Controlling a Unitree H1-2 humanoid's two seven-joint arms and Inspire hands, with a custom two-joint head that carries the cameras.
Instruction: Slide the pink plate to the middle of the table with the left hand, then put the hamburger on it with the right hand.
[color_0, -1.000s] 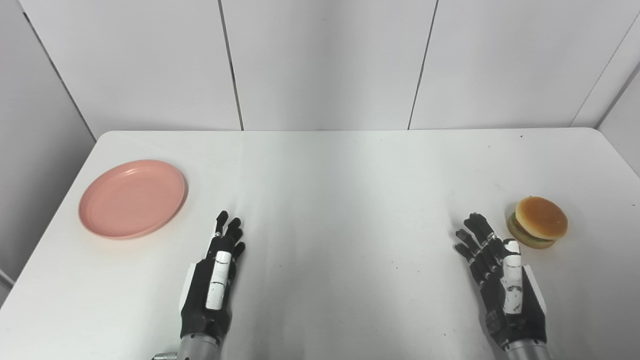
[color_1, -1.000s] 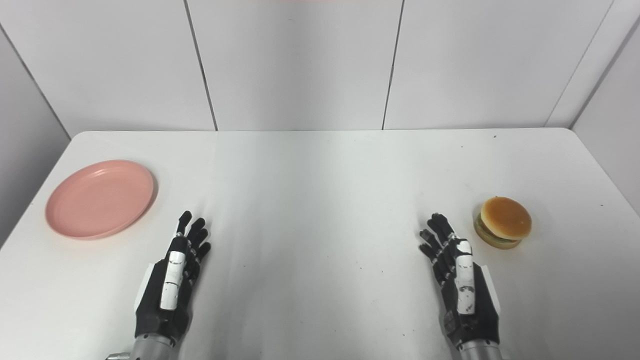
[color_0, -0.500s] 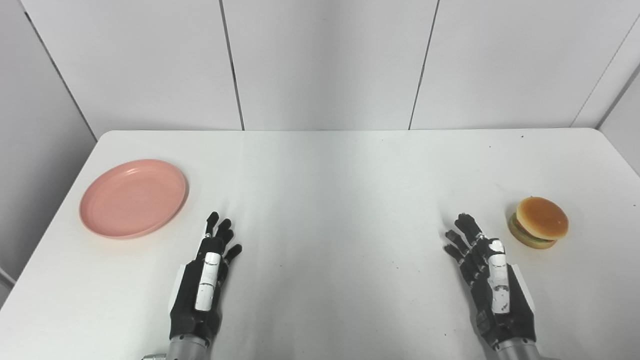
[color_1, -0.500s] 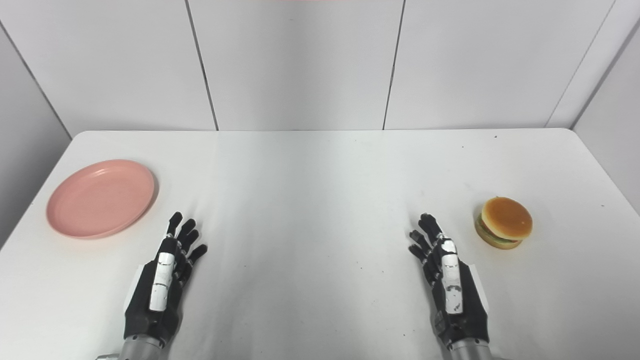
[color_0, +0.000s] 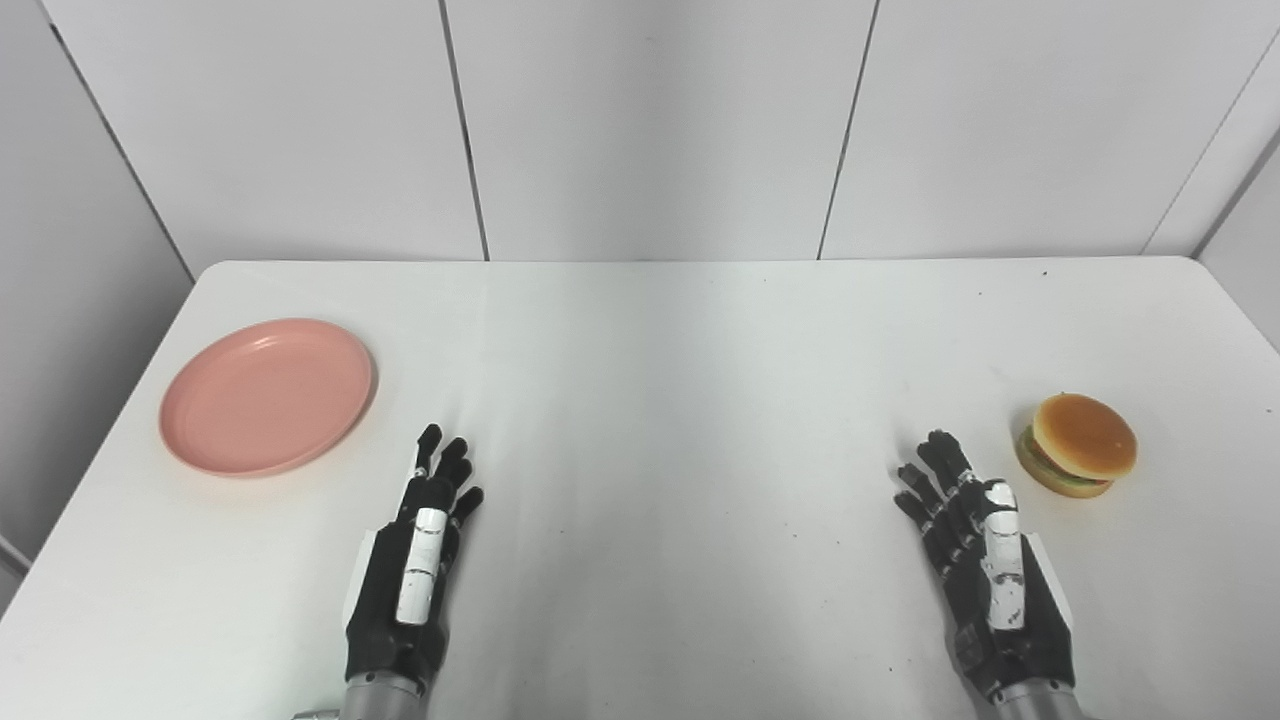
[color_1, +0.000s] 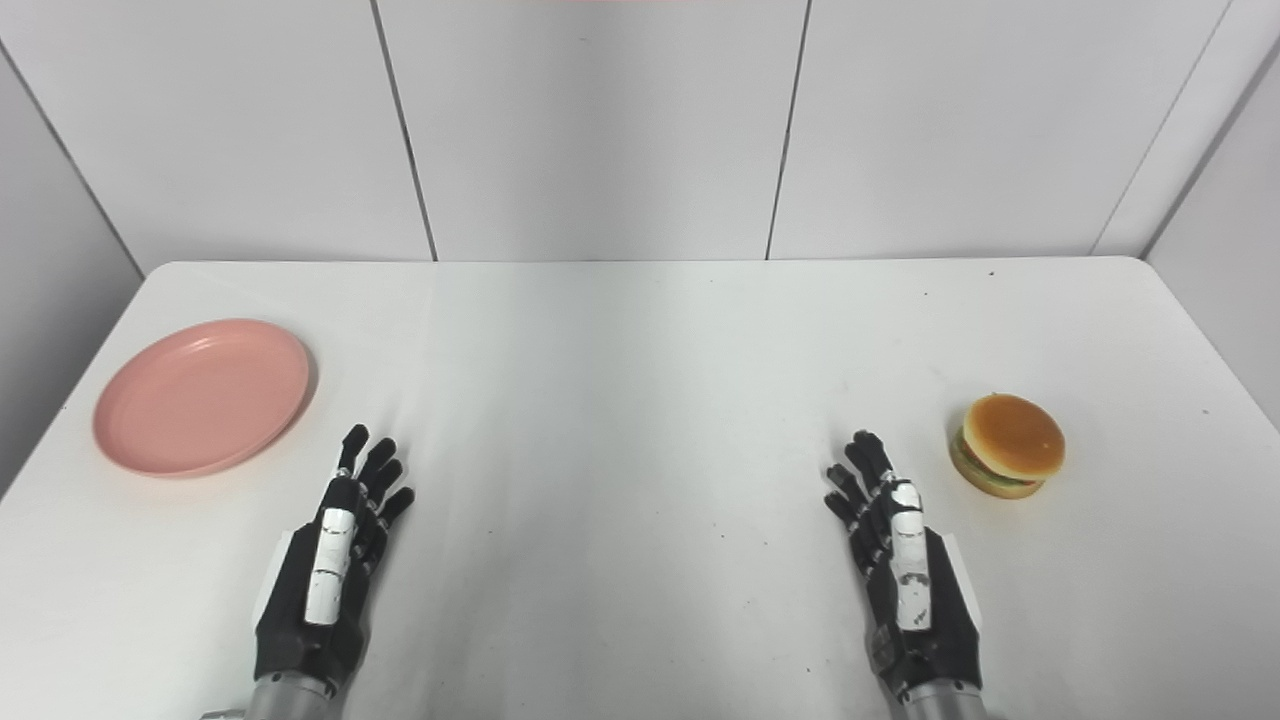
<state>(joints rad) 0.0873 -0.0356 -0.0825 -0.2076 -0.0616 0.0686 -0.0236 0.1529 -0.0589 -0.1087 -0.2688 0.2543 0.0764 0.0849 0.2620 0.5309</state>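
A broad white desk (color_0: 680, 340) with rounded far corners fills most of the view, backed by pale grey wall panels (color_0: 650, 120) split by dark vertical seams. No brand, label or writing can be read on anything here.

The round pink plastic plate (color_0: 267, 395) lies flat on the left side of the desk, well apart from the middle, its raised rim up and its dish bare. Being round, it has no long axis.

The left robot hand (color_0: 410, 575), black with a white strip along the thumb, comes in from the bottom edge and sits low over the desk near the plate's right-hand side, apart from it. Its fingers are stretched out and slightly spread, pointing away toward the far wall, and it has hold of nothing.

The right robot hand (color_0: 985, 580), of the same make, lies likewise with fingers extended and spread, tilted a little leftward, empty.

The small hamburger (color_0: 1078, 457), golden bun over a green layer, sits upright on the desk's right side, just beyond and right of the right fingertips, untouched.
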